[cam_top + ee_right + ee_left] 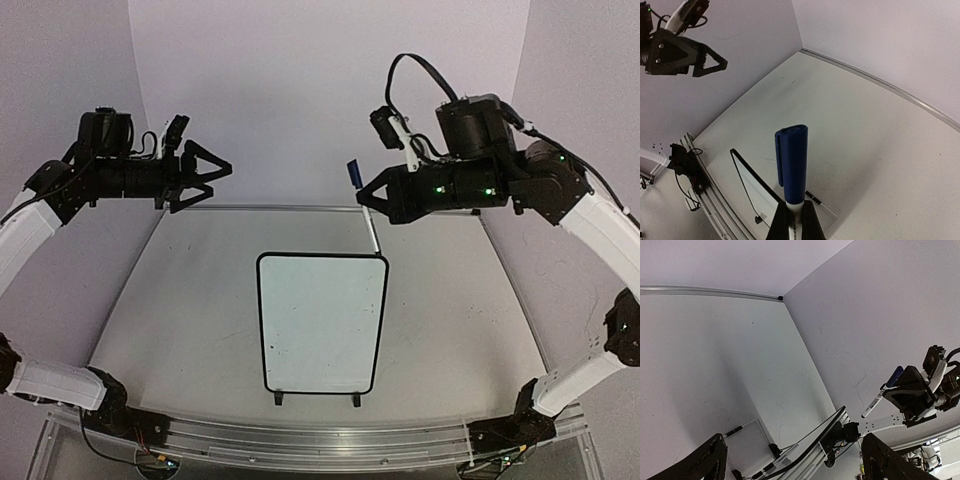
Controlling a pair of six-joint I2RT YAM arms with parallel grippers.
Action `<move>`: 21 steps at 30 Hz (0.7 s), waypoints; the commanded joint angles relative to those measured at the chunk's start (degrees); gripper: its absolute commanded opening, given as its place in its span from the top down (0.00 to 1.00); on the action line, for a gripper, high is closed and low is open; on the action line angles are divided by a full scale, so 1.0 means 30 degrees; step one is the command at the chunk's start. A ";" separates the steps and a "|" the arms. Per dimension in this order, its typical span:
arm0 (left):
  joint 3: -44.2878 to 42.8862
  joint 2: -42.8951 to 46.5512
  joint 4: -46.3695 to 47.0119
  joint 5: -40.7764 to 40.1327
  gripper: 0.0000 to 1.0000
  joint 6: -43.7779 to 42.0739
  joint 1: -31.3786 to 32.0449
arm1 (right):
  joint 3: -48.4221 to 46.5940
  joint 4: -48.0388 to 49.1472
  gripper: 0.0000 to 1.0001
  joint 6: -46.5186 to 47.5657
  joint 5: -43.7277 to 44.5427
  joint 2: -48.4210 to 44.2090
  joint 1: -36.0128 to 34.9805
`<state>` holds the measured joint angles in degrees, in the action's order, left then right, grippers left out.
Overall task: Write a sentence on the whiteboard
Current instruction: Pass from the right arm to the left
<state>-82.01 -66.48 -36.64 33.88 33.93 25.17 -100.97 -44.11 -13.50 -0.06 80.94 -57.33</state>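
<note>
The pale walls (300,80) close the scene on three sides and meet in a corner behind the counter (180,300), a plain light-grey top with a few small dark specks and a metal rail (300,440) along its near edge, where both arms are bolted. The whiteboard (322,322) lies in the middle of the counter, nearer the rail, its two black feet pointing toward the arm bases. That probably puts its whole face within easy reach of either arm. Its face looks blank: no sentence shows on it in any view, so the writing appears not yet begun.

The right claw (368,203) hangs above the far right corner of the whiteboard, gripping a marker (374,232) across its white barrel. The blue cap (353,173) points up and away and the other end slants down toward the frame. From the left wrist that lower end looks dark, so the tip may be bare with the cap parked on the tail, though this is too small to be sure. Held so, the marker seems poised to come down onto the top of the whiteboard, where a first line would start.

The left claw (218,183) is spread wide with nothing in it, raised well off to the left, likely kept clear of the writing arm
</note>
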 commanded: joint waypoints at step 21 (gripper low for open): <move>-0.0775 -0.3004 0.4365 -0.0528 0.43 0.1705 0.6523 | -0.4538 -0.0195 1.00 0.0791 0.1426 0.5808 -0.2867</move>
<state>-83.99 -76.14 -25.85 32.80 39.02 44.58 -112.52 -45.06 -11.40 1.91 99.22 -65.71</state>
